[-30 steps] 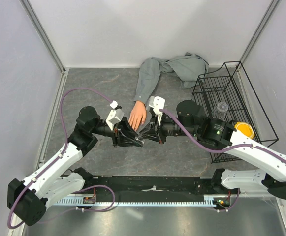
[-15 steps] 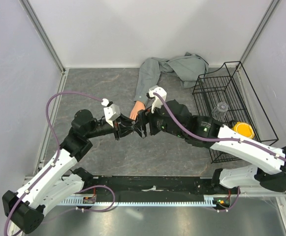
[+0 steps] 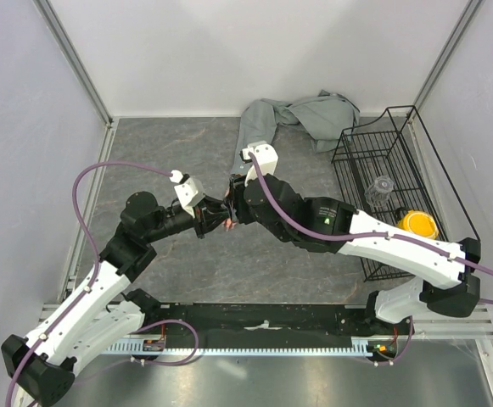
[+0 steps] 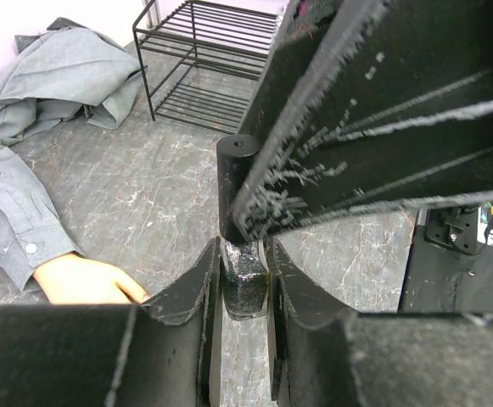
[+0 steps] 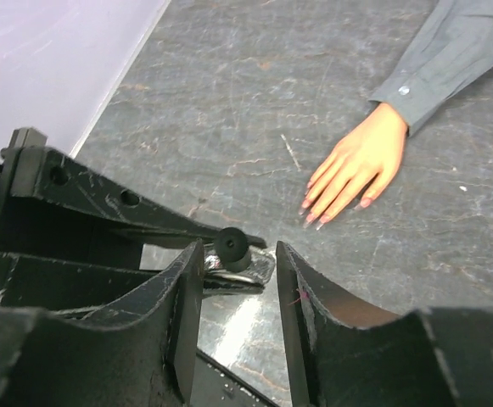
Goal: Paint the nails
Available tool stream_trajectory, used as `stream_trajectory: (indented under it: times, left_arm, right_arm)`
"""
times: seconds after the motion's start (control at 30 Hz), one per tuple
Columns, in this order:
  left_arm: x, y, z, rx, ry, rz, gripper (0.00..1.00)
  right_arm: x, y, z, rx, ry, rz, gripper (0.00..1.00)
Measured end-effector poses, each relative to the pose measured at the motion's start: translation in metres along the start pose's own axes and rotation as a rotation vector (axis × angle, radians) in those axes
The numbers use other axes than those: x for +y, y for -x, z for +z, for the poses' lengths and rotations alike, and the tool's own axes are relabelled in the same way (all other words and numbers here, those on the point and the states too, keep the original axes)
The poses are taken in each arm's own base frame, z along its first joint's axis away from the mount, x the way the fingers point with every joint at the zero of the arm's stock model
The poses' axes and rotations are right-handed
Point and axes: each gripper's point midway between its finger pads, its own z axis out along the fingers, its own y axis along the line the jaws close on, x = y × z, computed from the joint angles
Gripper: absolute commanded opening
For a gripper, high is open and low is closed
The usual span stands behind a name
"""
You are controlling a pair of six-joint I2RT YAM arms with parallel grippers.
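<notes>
1. left wrist view: the left gripper (image 4: 243, 273) is clamped on a small dark glass bottle (image 4: 244, 295) with a tall black cylindrical cap (image 4: 234, 186), held upright between its two black fingers.
2. the right gripper (image 5: 238, 256) has its jaws apart, one on each side of that cap (image 5: 231, 246); a gap shows on both sides, so it grips nothing yet.
3. the peach-coloured mannequin hand (image 5: 358, 161) lies flat on the grey marbled table (image 5: 229, 102), its grey shirt sleeve (image 5: 450, 59) running away from the wrist. this hand is the landmark.
4. the tiny pinkish nails (image 5: 318, 216) sit at its fingertips and look unpainted. they point toward the bottle, which is held near them but apart.
5. judged step: taking the cap, and the brush it likely carries, off the bottle. no painting has begun.
6. what could go wrong:
   - jaws closing off-centre on the round cap would push it sideways and tilt the bottle in the left grip.
   - if the left grip slips, a twist would spin the whole bottle and not loosen the cap.
   - both arms work close above the mannequin hand, so a low link could nudge it and shift the nails.
   - a loaded brush lifted too fast could drip on the sleeve or table.
</notes>
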Motion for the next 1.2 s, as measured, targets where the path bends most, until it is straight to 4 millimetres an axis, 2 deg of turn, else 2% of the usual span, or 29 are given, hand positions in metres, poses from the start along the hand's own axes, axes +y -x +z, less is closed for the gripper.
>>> stream_trajectory:
  times: [0.13, 0.23, 0.33, 0.37, 0.53, 0.63, 0.83, 0.93, 0.97, 1.0, 1.03, 1.17, 1.2]
  left_arm:
    - [0.000, -0.001, 0.000, 0.001, 0.001, -0.001, 0.02]
    - [0.000, -0.002, 0.000, 0.003, 0.001, -0.002, 0.02]
    - [0.001, -0.005, 0.000, 0.010, 0.006, -0.007, 0.02]
    - [0.001, -0.005, 0.000, 0.011, 0.005, -0.007, 0.02]
    - [-0.005, -0.008, -0.001, -0.004, -0.039, -0.011, 0.02]
    - [-0.024, -0.009, -0.002, -0.021, -0.151, -0.027, 0.02]
    - [-0.082, 0.003, -0.009, -0.058, -0.561, -0.112, 0.02]
    - [-0.096, 0.006, -0.018, -0.052, -0.674, -0.125, 0.02]
    - [-0.097, 0.006, -0.019, -0.049, -0.685, -0.128, 0.02]
    - [-0.098, 0.006, -0.021, -0.046, -0.690, -0.129, 0.02]
    - [-0.099, 0.006, -0.022, -0.042, -0.691, -0.132, 0.02]
    - [-0.091, 0.005, -0.018, -0.046, -0.615, -0.105, 0.02]
    - [-0.086, 0.006, -0.015, -0.052, -0.579, -0.094, 0.02]
  right_arm:
    - [-0.002, 0.000, 0.004, -0.007, -0.020, -0.004, 0.46]
    - [-0.001, -0.006, 0.012, 0.001, -0.030, -0.013, 0.37]
    - [0.000, -0.009, 0.018, 0.003, -0.036, -0.024, 0.14]
    - [-0.001, -0.009, 0.018, 0.003, -0.041, -0.028, 0.00]
    - [-0.004, -0.014, 0.017, -0.011, -0.023, -0.053, 0.00]
    - [-0.001, -0.021, 0.002, -0.007, 0.107, -0.124, 0.00]
    - [0.021, -0.037, -0.054, -0.002, 0.642, -0.318, 0.00]
    - [0.032, -0.040, -0.069, 0.004, 0.820, -0.371, 0.00]
    - [0.034, -0.041, -0.071, 0.002, 0.853, -0.380, 0.04]
    - [0.034, -0.041, -0.071, -0.001, 0.870, -0.386, 0.16]
    - [0.034, -0.042, -0.072, -0.001, 0.881, -0.390, 0.44]
    - [0.025, -0.040, -0.064, 0.004, 0.807, -0.351, 0.68]
    - [0.020, -0.038, -0.061, 0.008, 0.763, -0.327, 0.71]
